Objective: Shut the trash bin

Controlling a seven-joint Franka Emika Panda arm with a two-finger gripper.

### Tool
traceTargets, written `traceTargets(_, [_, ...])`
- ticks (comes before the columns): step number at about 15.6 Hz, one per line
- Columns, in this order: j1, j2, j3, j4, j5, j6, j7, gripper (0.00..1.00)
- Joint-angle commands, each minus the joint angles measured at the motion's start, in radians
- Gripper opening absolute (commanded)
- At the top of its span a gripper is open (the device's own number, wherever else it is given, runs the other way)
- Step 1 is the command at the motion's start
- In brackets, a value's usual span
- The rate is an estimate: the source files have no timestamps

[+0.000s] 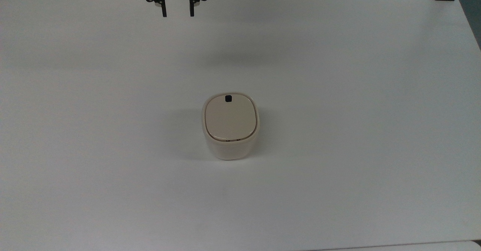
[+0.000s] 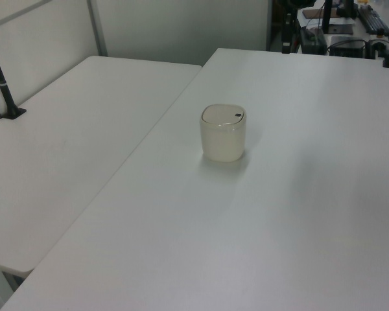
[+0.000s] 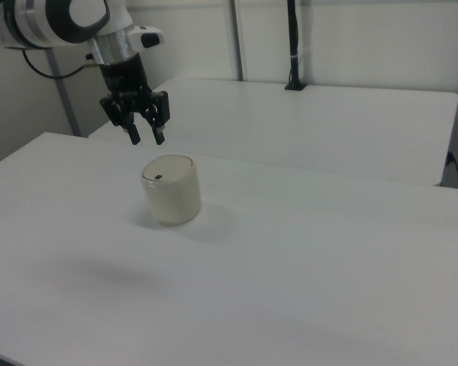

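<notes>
Trash bin (image 1: 230, 130): rounded-square, smooth cream plastic, lid flat; pincer (image 1: 177, 14) spread, empty.

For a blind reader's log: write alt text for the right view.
A small cream trash bin stands on a white table, its flat lid down with a small black button near one edge. The robot's black gripper hangs open in the air above and toward the right view's left of the bin, touching nothing.

White table (image 1: 338, 74) carries the trash bin (image 1: 230, 130), standing upright near the middle, lid flat and closed, black button (image 1: 227, 99) on top.
</notes>
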Motion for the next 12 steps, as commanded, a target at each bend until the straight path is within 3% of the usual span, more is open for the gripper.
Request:
traceTargets(1, [0.010,-0.023,-0.004,-0.029,-0.004,-0.012,-0.001,1.00])
traceTargets(12, [0.012,-0.020,-0.021,-0.024,0.007,-0.015,0.012,1.00])
